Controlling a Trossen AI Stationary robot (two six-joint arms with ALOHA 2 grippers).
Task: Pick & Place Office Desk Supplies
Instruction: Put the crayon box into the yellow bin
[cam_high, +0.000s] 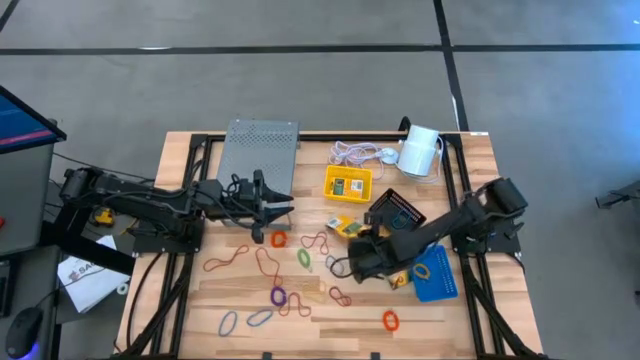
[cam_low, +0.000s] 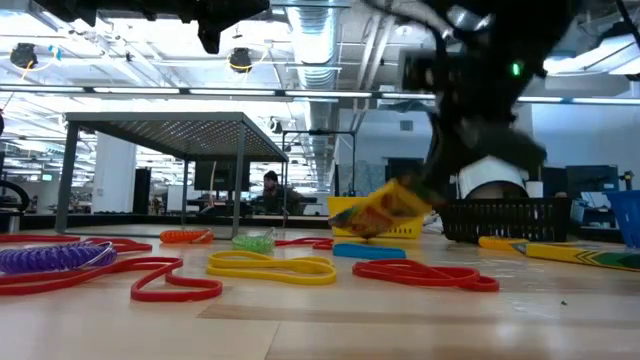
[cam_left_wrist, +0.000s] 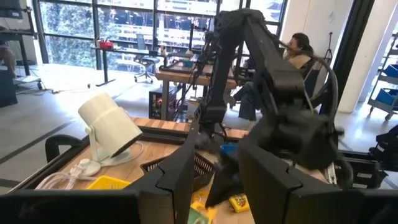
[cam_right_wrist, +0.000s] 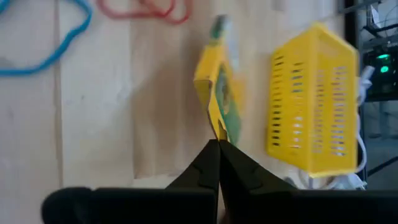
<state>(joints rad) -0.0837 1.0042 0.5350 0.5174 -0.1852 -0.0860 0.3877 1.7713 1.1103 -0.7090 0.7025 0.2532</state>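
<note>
My right gripper (cam_right_wrist: 218, 142) is shut on a yellow-green crayon box (cam_right_wrist: 217, 87) beside the yellow tray (cam_right_wrist: 314, 99), near the table's middle (cam_high: 352, 240). In the low view the box (cam_low: 385, 210) hangs tilted in front of the yellow tray. The black mesh tray (cam_high: 397, 212) stands right of it and the blue tray (cam_high: 435, 275) lies nearer the front. Another crayon box (cam_high: 400, 280) lies by the blue tray. Coloured rubber bands (cam_high: 262, 262) are strewn flat over the table's near half. My left gripper (cam_high: 283, 208) hovers open and level, left of centre, holding nothing. My right gripper pinches the crayon box by one end (cam_right_wrist: 219, 127) between its two fingertips. The fingers slant down from the table's right side and lie roughly along the box. The box hangs tilted, held end up and far end (cam_low: 352, 228) low; whether that end is clear of the table I cannot tell.
A grey perforated plate (cam_high: 258, 148) stands raised at the back left. A white cylinder (cam_high: 420, 150) and a coiled white cord (cam_high: 355, 153) sit at the back right. Rubber bands (cam_low: 270, 265) lie in the foreground of the low view. A person (cam_left_wrist: 301, 46) sits beyond the table.
</note>
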